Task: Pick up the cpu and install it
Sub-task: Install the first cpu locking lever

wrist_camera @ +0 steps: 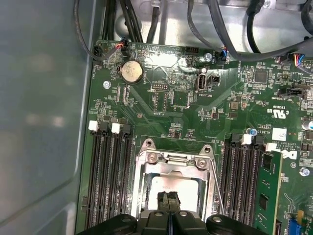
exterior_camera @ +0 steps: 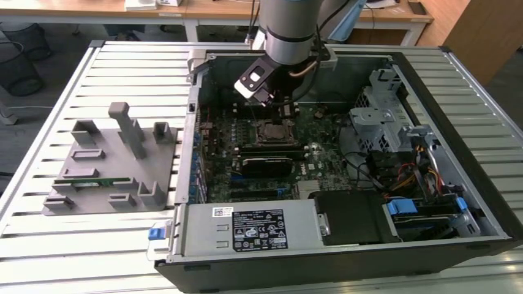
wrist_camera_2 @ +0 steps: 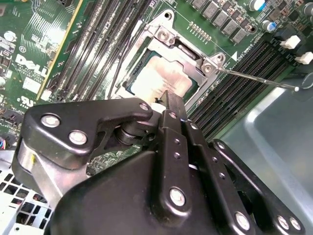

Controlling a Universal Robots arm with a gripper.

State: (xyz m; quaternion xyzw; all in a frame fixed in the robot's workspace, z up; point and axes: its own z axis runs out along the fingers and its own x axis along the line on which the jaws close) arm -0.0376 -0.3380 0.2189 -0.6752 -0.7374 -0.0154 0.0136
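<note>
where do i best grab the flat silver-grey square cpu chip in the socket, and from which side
From straight above, pinching two opposite edges of the flat silver-grey square cpu chip. It lies flat inside the metal socket frame, which seems to overlap its rim, so those edges look shielded for now. The shut pincer hangs just over its top plate.

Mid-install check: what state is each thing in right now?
cpu, lying in the socket.
pincer, shut, tips over the cpu.
memory slots, mostly empty.
socket lever, sticking out over the memory slots.
computer case, open, inside exposed.
</note>
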